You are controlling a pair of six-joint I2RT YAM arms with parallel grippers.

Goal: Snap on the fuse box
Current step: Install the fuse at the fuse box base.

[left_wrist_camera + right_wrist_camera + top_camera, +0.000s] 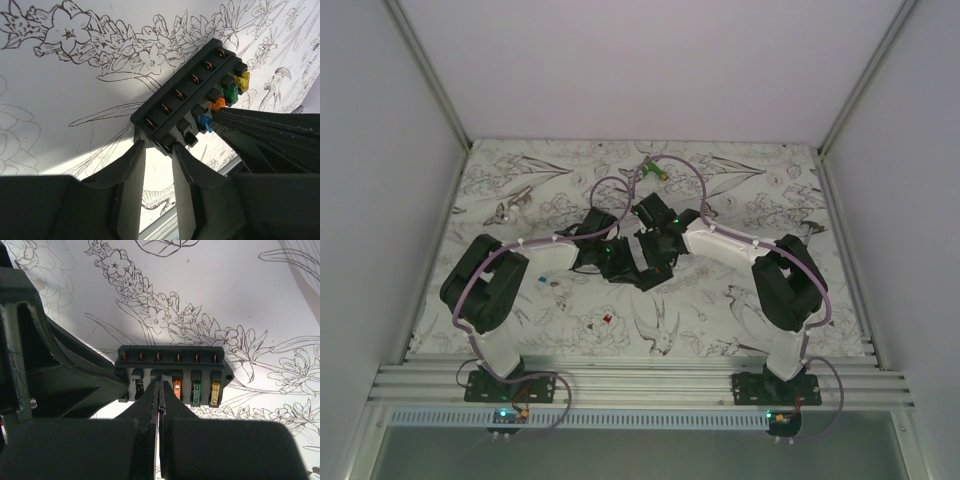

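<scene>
I see a green gadget [655, 170] far back on the flower-printed tabletop [720, 310], a red fuse [608, 319] nearer me.

1. The left arm [525, 252] and the right arm [735, 243] bend inward, and their wrists meet in the middle
2. Left gripper [157, 146]: fingers a little apart, with a narrow gap
3. Right gripper [158, 389]: fingers pressed fully together

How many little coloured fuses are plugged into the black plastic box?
4, side by side in the black plastic fuse box: blue fuse, orange fuse, green fuse, and yellow fuse at the end. The right gripper may hide more.
</scene>
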